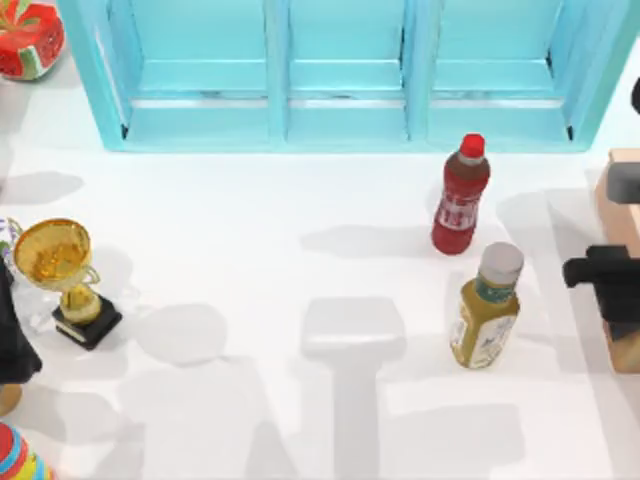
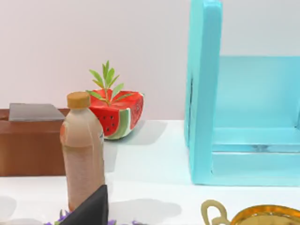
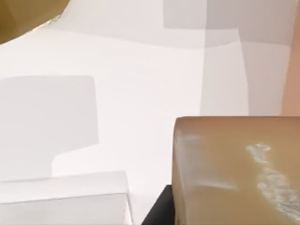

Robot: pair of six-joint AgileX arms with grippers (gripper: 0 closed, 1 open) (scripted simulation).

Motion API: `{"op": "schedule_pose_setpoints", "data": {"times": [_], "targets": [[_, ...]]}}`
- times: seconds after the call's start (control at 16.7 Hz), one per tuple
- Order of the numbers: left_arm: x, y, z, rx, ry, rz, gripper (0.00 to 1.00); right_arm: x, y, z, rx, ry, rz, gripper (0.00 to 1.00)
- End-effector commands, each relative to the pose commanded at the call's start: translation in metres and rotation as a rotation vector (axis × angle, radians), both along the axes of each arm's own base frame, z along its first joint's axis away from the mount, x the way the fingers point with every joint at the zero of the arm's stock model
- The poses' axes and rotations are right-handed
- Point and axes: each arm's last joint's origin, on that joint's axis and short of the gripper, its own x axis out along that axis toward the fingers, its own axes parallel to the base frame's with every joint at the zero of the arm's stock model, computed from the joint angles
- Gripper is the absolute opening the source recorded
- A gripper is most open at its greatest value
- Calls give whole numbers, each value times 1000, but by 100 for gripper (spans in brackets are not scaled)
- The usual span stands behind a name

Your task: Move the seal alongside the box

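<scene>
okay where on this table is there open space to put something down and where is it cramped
The widest bare patch is the table middle, between the gold trophy on the left and the red bottle and yellow bottle on the right, below the blue shelf. It is crowded at the right edge, where the right gripper sits by the box and seal.

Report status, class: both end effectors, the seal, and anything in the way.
Right end effector at table's right edge, over the seal; grip unclear. Box just behind it. Left arm parked at left edge by trophy. Bottles stand left of the seal.
</scene>
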Motion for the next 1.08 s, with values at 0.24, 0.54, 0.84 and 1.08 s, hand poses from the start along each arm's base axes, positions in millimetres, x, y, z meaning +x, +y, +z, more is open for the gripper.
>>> {"op": "schedule_pose_setpoints", "data": {"times": [0.24, 0.54, 0.84, 1.08], "targets": [[0, 0, 0, 0, 0, 0, 100, -2, 0, -31, -3, 8, 1, 0], [0, 0, 0, 0, 0, 0, 100, -2, -1, -33, -3, 8, 1, 8], [0, 0, 0, 0, 0, 0, 100, -2, -1, -33, -3, 8, 1, 45], [0, 0, 0, 0, 0, 0, 100, -2, -1, -33, -3, 8, 1, 75]]}}
